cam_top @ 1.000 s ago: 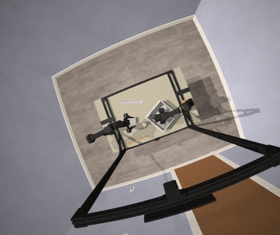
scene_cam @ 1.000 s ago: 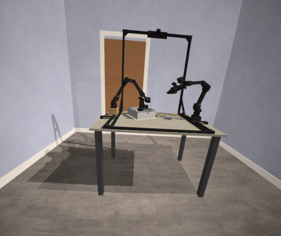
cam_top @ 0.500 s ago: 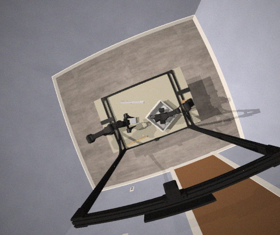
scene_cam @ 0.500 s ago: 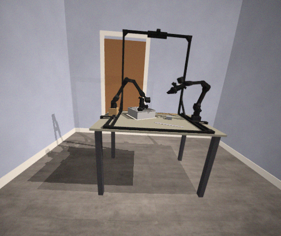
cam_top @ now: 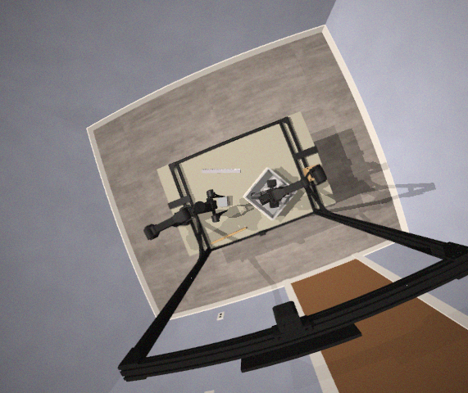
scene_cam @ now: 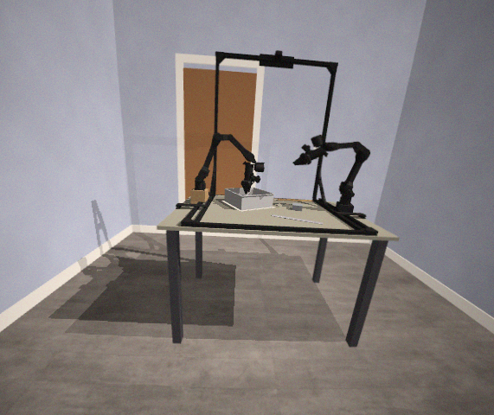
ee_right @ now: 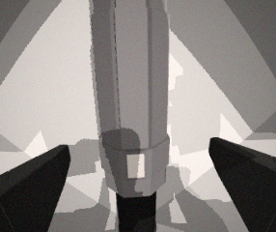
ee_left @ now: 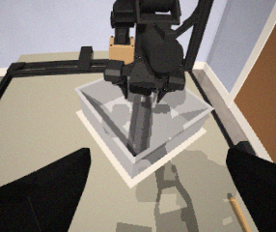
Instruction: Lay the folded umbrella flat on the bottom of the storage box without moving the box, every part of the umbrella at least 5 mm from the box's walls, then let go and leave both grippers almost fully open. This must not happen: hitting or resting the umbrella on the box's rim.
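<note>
The umbrella (ee_left: 140, 126) (ee_right: 134, 87) is laid inside the box (cam_top: 258, 208) (scene_cam: 255, 202) (ee_left: 177, 139) (ee_right: 51, 92), its body stretched between and beyond the right jaws (scene_cam: 247, 192), with its black handle (ee_right: 136, 210) shown at the near edge of their view. It appears to be laid flat, though full contact with the floor cannot be confirmed. Those jaws are spread wide, a gap left on either side, and nothing is gripped. The left jaws (cam_top: 225, 205) (scene_cam: 295, 162) are also wide apart and empty, held in the air outside the box.

Placing and release seem done; the right arm's withdrawal is left. One umbrella end lies near a corner, and its wall clearance cannot be judged. A straight lift is called for, so that walls and umbrella are not brushed.
</note>
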Available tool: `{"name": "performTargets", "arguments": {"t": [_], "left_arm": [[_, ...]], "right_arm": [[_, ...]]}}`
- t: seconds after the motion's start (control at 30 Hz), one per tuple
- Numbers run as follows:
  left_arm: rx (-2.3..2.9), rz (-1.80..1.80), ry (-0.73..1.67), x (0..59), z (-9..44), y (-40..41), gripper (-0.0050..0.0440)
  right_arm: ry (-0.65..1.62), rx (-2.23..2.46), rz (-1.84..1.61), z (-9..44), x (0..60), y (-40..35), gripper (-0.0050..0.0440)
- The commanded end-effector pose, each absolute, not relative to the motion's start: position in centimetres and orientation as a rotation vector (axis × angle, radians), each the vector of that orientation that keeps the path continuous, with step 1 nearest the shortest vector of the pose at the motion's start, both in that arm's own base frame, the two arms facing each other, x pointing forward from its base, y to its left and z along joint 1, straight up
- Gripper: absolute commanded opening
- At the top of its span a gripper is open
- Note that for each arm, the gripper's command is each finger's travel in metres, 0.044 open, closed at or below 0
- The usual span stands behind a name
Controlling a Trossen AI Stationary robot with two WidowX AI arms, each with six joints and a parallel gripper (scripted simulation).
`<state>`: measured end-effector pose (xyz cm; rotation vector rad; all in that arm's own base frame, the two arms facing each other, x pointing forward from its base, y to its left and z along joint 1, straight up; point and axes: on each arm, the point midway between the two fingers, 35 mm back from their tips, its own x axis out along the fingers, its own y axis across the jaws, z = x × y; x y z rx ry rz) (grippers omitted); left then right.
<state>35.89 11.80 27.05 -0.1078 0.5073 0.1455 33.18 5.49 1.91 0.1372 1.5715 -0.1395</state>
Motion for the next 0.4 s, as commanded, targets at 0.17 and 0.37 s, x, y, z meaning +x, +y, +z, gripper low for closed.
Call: {"name": "performTargets", "arguments": {"t": [0.17, 0.37], "left_arm": [[-0.102, 0.142, 0.505, 35.9, 27.1, 11.8, 0.0400], [-0.102, 0.142, 0.505, 35.9, 27.1, 11.8, 0.0400]], "right_arm": [[1.557, 0.154, -0.162, 5.4, 24.1, 3.6, 0.0400], [1.550, 0.165, -0.179, 5.2, 17.0, 2.3, 0.0400]]}}
